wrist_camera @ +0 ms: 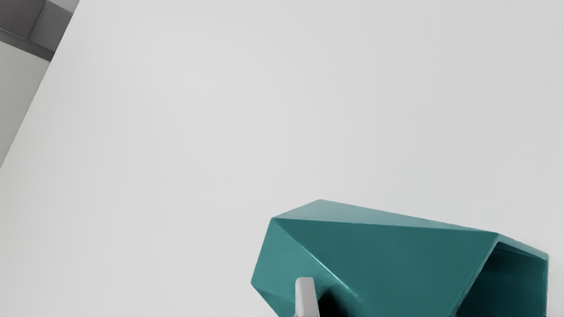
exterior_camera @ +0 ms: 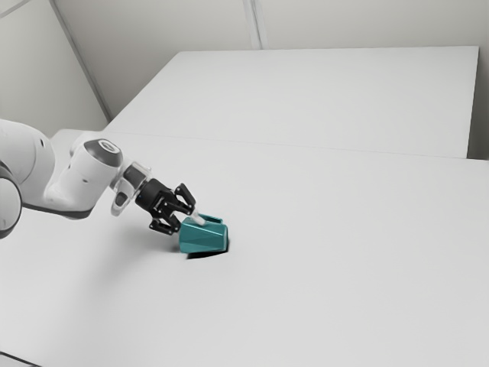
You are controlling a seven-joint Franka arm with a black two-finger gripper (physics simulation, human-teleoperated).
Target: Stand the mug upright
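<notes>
One mug (wrist_camera: 396, 259), partly outside wrist view

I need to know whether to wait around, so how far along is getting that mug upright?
The approach looks done: my end effector is right at the teal mug. In hand, seemingly, is the grasp, though I can't tell whether it's secure. Left is the turn itself: the mug is on its side, its mouth facing sideways.

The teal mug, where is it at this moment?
In the exterior view, the mug is tipped on its side, seen against the white table, next to the gripper, toward the exterior view's right.
</notes>
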